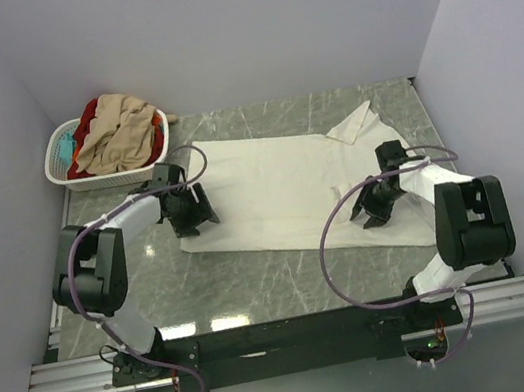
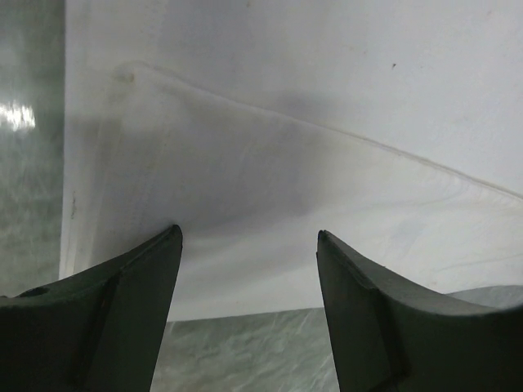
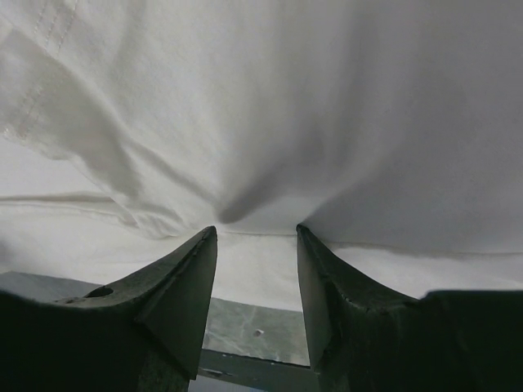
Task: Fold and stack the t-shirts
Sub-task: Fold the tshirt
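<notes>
Left gripper (image 2: 248, 241): spread, poised over hem of cream-white t-shirt (image 1: 271, 189), mid-table, flat for folding. Right gripper (image 3: 255, 233): narrowly parted, cloth bunched between tips. Remaining t-shirts (image 1: 114, 131): heaped in laundry basket (image 1: 63, 170), far-left corner.

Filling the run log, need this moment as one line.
left gripper: open over white t-shirt edge | right gripper: open at bunched cloth | basket: other shirts unfolded
</notes>
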